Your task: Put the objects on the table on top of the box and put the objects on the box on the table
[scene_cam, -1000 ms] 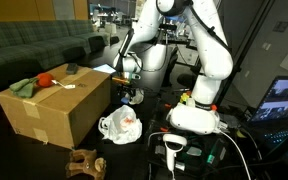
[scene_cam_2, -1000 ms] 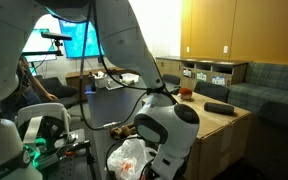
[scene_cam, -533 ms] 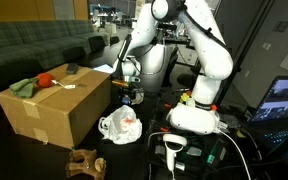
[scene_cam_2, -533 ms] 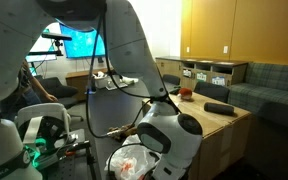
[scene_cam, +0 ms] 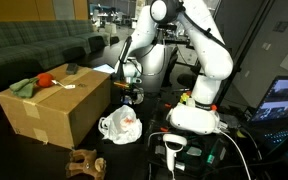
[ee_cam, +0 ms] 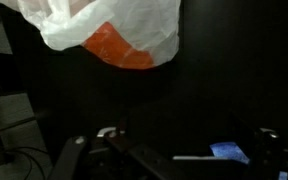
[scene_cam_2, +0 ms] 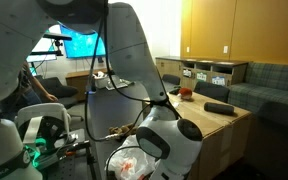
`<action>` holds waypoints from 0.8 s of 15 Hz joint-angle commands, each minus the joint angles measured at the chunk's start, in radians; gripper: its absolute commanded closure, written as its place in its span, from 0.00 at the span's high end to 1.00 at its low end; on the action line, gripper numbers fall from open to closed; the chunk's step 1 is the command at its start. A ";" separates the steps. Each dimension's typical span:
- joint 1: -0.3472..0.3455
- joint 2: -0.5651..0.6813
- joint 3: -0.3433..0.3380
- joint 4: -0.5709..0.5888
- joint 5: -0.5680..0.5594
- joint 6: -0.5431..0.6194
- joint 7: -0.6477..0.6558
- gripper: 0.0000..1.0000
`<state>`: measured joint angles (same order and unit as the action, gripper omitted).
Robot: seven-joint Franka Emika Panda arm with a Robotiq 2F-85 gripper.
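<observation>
room: jaws apart and empty, just off the box (scene_cam: 54, 105) corner, above the bag (scene_cam: 120, 126); brown stuffed toy on the dark desk (scene_cam: 44, 160) in front of the box | box: brown cardboard, flat flaps, standing on the desk | textures: crinkled white plastic bag over an orange lump; soft green cloth (scene_cam: 24, 88) and red round thing (scene_cam: 46, 79) on the box top

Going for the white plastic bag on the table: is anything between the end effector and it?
Nothing visible does. The open end effector hangs beside the box, higher than the white plastic bag and close by. In the wrist view only bare dark table lies between them.
</observation>
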<state>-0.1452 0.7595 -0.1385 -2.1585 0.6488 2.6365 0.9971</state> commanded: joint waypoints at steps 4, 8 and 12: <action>0.001 0.025 0.006 0.029 0.025 0.049 0.026 1.00; 0.008 0.054 0.006 0.049 0.025 0.116 0.051 1.00; 0.032 0.100 -0.013 0.082 0.002 0.162 0.102 1.00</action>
<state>-0.1420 0.8102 -0.1350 -2.1215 0.6494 2.7591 1.0544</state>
